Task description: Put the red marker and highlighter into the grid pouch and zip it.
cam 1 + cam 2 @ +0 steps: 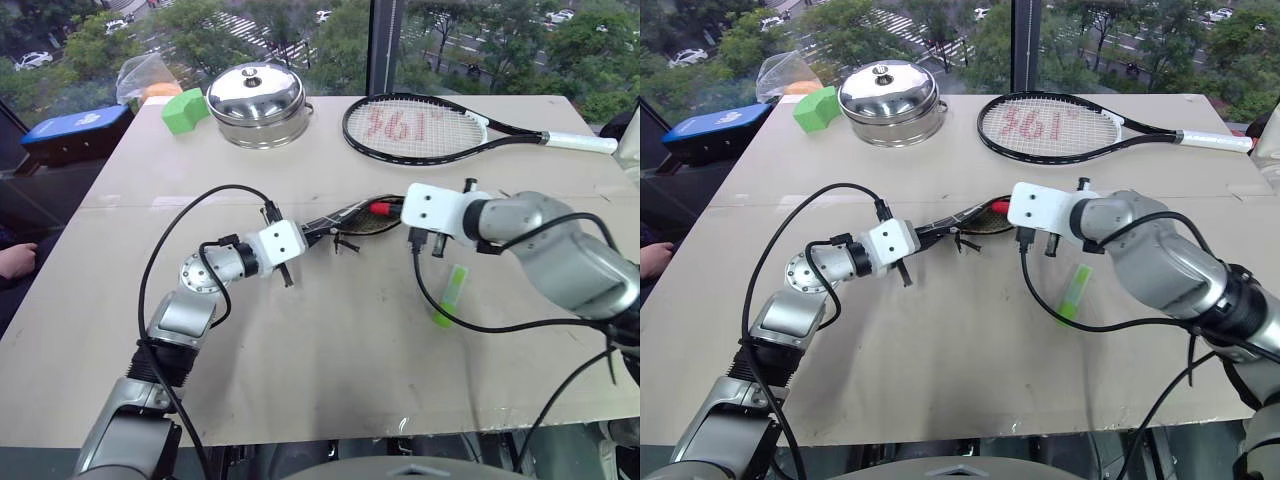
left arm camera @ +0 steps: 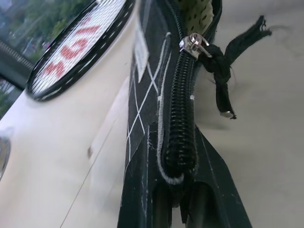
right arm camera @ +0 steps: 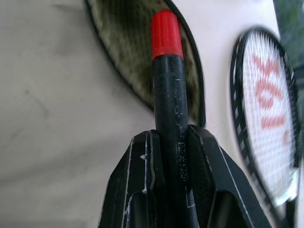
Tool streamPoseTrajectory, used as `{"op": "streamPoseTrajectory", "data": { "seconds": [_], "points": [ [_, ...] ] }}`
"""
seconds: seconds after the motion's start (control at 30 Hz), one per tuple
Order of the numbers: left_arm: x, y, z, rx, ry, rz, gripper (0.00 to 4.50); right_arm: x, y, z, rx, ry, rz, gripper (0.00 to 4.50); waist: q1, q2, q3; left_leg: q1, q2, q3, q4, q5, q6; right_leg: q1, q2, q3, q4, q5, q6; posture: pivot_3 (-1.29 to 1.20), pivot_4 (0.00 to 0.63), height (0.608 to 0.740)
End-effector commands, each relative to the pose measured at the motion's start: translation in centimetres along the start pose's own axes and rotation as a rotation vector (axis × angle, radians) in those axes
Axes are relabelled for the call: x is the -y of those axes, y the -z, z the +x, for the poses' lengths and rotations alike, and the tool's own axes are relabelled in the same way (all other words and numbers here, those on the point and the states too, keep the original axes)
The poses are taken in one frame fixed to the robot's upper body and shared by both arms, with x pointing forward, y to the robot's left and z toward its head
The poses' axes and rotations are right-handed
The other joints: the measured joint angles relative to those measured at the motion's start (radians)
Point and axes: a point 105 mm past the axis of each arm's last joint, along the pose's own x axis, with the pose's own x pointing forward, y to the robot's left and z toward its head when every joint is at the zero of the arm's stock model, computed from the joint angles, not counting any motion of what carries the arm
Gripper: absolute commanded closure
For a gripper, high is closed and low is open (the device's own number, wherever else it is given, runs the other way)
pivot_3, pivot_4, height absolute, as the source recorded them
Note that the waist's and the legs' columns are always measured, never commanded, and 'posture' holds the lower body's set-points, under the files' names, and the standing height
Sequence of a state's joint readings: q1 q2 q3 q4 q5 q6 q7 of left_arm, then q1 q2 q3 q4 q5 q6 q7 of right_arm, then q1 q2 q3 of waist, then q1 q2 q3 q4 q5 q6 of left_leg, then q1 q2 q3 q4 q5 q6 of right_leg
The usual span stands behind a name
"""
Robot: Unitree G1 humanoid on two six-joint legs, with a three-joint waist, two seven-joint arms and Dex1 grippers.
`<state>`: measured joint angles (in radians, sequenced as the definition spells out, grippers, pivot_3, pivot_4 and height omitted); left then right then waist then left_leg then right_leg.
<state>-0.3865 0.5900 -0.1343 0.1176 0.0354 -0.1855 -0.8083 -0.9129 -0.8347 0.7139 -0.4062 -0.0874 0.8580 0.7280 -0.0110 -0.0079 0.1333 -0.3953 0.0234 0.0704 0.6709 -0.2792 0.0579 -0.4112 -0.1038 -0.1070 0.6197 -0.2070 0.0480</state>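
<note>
Red marker [image 3: 167, 95] is clamped betw the right gripper's [image 3: 167, 142] two black fingers, gripped round its black middle, red cap end sticking out fwd and aimed at the open mouth of the grid pouch [image 2: 149, 90] at mid-table. It's a slim, stiff, smooth plastic barrel, prob very light; a round, slick body like that could twist or slide in the pads, so the mid-barrel hold w/ plenty of length ahead looks right for poking it in. Left gripper [image 2: 178, 190] is pinched shut on the pouch's end, right at the closed stretch of zipper, holding that edge up off the table. Pouch is soft black fabric w/ thin white grid lines, pale dotted lining visible inside, coarse black zipper teeth, metal slider w/ a frayed black pull cord [image 2: 223, 71] hanging off it. Floppy and limp, so it'll sag and the mouth may fold closed unless held taut; the seam beside the zip is the firmest place to grab, and the cord the obvious handle for zipping later. Highlighter [image 1: 450, 295] lies loose on the table [image 1: 300, 340] near the right arm, apart from the pouch: short, chunky, pale translucent green, hard plastic, easy to pinch across the body, might roll. Table top is matte, beige.
</note>
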Motion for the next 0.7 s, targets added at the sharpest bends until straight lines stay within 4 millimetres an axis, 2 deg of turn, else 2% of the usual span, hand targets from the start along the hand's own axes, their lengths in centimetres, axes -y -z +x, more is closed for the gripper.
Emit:
{"op": "streamPoseTrajectory", "data": {
  "seconds": [0.03, 0.17, 0.3, 0.37, 0.43, 0.5, 0.53, 0.57, 0.63, 0.7],
  "points": [
    [0.4, -2.5, 0.6, 0.099, 0.012, 0.042, 4.5, 0.7, -1.7, 0.8, 0.034, 0.013, -0.187, 4.31, 0.0, 0.0, 0.0, 0.0, 0.0, 0.0, 0.0, 0.0, 0.0, 0.0, 0.0, 0.0, 0.0, 0.0, 0.0, 0.0, 0.15, 0.74],
    [0.9, -3.5, 1.1, 0.135, 0.015, 0.029, 4.5, 1.4, -2.5, 2.7, 0.035, 0.011, -0.35, 4.31, -0.002, 0.0, 0.0, 0.0, 0.0, 0.0, 0.0, 0.0, 0.0, 0.0, 0.0, 0.0, 0.0, 0.0, 0.0, 0.0, 0.15, 0.74],
    [1.0, -3.9, 1.0, 0.142, 0.01, 0.025, 4.5, 1.6, -3.2, 3.3, 0.095, -0.024, -0.406, 4.31, 0.001, 0.0, 0.0, 0.0, 0.0, 0.0, 0.0, 0.0, 0.0, 0.0, 0.0, 0.0, 0.0, 0.0, 0.0, 0.0, 0.15, 0.74],
    [1.0, -3.9, 1.1, 0.14, 0.003, 0.013, 4.5, 1.3, -3.4, 3.4, 0.129, -0.049, -0.39, 3.25, -0.002, 0.0, 0.0, 0.0, 0.0, 0.0, 0.0, 0.0, 0.0, 0.0, 0.0, 0.0, 0.0, 0.0, 0.0, 0.0, 0.15, 0.74],
    [1.0, -3.7, 1.1, 0.13, -0.011, -0.01, 4.5, 1.2, -3.7, 2.8, 0.173, -0.051, -0.309, 2.45, 0.0, 0.0, 0.0, 0.0, 0.0, 0.0, 0.0, 0.0, 0.0, 0.0, 0.0, 0.0, 0.0, 0.0, 0.0, 0.0, 0.15, 0.74],
    [0.7, -2.9, 0.9, 0.107, -0.026, -0.029, 4.5, 1.7, -3.7, 1.3, 0.208, -0.047, -0.17, 1.44, 0.002, 0.0, 0.0, 0.0, 0.0, 0.0, 0.0, 0.0, 0.0, 0.001, 0.0, -0.001, 0.0, 0.0, 0.0, 0.0, 0.15, 0.74],
    [0.7, -2.6, 0.7, 0.095, -0.03, -0.031, 4.5, 1.9, -3.6, 0.4, 0.227, -0.054, -0.085, 1.16, 0.004, 0.0, 0.0, 0.0, 0.0, 0.0, 0.0, 0.0, -0.001, 0.001, 0.0, -0.001, 0.0, 0.0, 0.0, 0.0, 0.15, 0.74],
    [0.6, -2.3, 0.6, 0.085, -0.035, -0.033, 4.5, 2.2, -3.5, -0.6, 0.244, -0.06, -0.003, 0.58, 0.007, 0.0, 0.0, -0.001, 0.0, 0.0, 0.0, 0.0, -0.001, 0.001, 0.0, -0.001, 0.0, 0.0, 0.0, 0.0, 0.15, 0.74],
    [0.3, -1.7, 0.4, 0.064, -0.046, -0.034, 4.5, 3.1, -3.3, -2.9, 0.277, -0.046, 0.229, 0.58, 0.007, 0.0, 0.0, -0.001, 0.0, 0.0, 0.002, 0.0, 0.0, 0.001, 0.0, -0.002, 0.0, 0.0, 0.0, 0.0, 0.15, 0.74],
    [-0.2, -0.9, 0.3, 0.041, -0.065, -0.034, 4.5, 2.9, -2.1, -5.4, 0.269, -0.062, 0.508, 0.58, 0.012, 0.0, 0.0, -0.001, 0.0, -0.001, 0.002, 0.0, 0.0, 0.001, 0.0, -0.002, 0.001, 0.0, 0.0, 0.0, 0.15, 0.74]
  ]
}}
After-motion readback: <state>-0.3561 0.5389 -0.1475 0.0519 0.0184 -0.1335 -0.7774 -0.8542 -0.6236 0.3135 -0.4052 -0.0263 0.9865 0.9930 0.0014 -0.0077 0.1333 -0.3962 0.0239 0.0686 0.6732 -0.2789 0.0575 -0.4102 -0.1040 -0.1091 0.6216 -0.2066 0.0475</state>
